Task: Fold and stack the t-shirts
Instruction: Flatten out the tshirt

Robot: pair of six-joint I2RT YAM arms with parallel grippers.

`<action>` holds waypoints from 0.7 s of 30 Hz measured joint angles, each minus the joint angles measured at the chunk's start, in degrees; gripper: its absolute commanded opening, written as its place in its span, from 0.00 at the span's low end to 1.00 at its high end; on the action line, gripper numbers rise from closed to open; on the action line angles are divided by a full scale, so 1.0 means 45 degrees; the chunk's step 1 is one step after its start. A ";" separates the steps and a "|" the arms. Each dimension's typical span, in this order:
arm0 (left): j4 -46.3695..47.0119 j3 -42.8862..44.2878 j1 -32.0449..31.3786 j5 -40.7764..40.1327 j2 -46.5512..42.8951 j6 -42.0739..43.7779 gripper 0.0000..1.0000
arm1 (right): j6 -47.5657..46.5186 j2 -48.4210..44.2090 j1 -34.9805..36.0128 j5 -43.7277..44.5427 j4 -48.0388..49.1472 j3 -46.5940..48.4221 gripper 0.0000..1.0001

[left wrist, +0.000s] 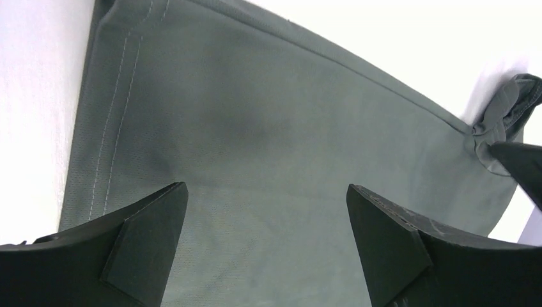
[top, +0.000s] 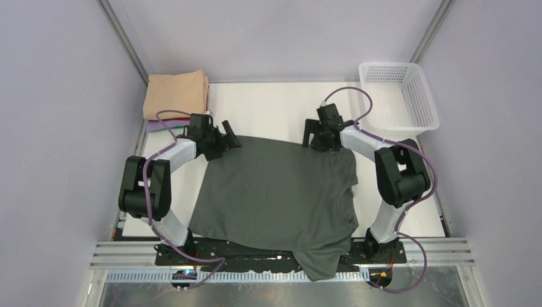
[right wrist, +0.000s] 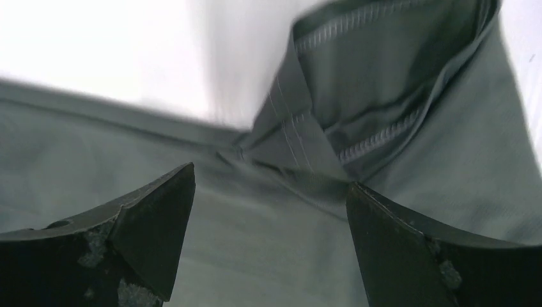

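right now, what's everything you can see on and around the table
grey t-shirt: one, dark charcoal, spread flat mid-table, near end hanging over the front edge
folded t-shirt: one, peach-tan, far left corner
lavender cloth: one edge showing, pale, under the folded t-shirt
basket: one, white mesh, far right corner, nothing seen in it
table: one, white
cables: purple, along both arms
arms: two, black and white, bases at the near edge
left gripper: black, open, over the shirt's far left corner
right gripper: black, open, over the shirt's far right corner
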 measured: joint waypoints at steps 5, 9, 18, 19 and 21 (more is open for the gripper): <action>0.0189 -0.0393 0.0000 0.0219 -0.0024 -0.0005 1.00 | 0.0272 -0.0257 0.0345 -0.0019 -0.0015 -0.1064 0.96; 0.0291 -0.0457 0.0000 0.0311 -0.0024 -0.0005 1.00 | 0.0345 -0.0136 0.0486 -0.0053 0.0092 -0.0889 0.95; 0.0364 -0.0457 0.0000 0.0291 -0.0024 0.0024 1.00 | 0.0058 0.3186 0.0500 0.0112 0.0189 0.3254 0.95; 0.0350 -0.0457 0.0000 0.0277 -0.0024 0.0019 1.00 | -0.0019 0.3575 0.0500 0.0131 0.0199 0.3818 0.95; 0.0345 -0.0457 0.0000 0.0248 -0.0024 0.0024 1.00 | -0.0151 0.4197 0.0500 0.0121 0.0155 0.4726 0.95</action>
